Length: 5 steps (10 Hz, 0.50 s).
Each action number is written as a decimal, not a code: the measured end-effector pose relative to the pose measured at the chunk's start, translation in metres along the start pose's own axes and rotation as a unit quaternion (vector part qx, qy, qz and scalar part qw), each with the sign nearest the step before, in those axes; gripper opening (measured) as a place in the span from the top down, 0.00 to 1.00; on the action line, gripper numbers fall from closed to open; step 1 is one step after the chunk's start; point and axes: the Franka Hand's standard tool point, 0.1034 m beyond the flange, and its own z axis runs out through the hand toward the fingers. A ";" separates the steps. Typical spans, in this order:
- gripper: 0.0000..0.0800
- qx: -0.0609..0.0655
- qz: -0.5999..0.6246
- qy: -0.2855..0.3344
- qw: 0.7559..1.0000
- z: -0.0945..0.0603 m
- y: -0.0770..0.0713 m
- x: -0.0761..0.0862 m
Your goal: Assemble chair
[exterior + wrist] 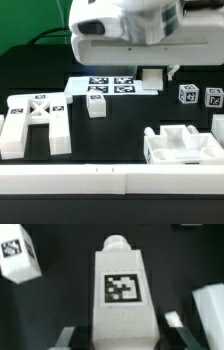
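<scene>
**Tagged slab pinched in the gripper, upper centre of the exterior view.**

In the wrist view the slab (120,286) shows its tag to the camera and has a round peg at its far end. It sits between the jaws of the gripper (118,339), which press on its two long sides. In the exterior view it hangs just beside the marker board (110,85). The X-braced frame (35,120) lies at the exterior view's left, with a small block (96,105) near it. The notched block (185,145) lies at lower right, with two cubes (187,95) behind it.
</scene>
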 end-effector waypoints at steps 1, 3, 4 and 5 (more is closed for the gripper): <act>0.64 0.002 0.001 0.027 1.000 0.003 0.000 0.002; 0.64 0.006 0.000 0.096 0.995 0.001 -0.003 0.010; 0.64 0.008 -0.002 0.137 0.991 -0.001 -0.005 0.013; 0.64 0.009 -0.003 0.173 0.985 -0.001 -0.006 0.013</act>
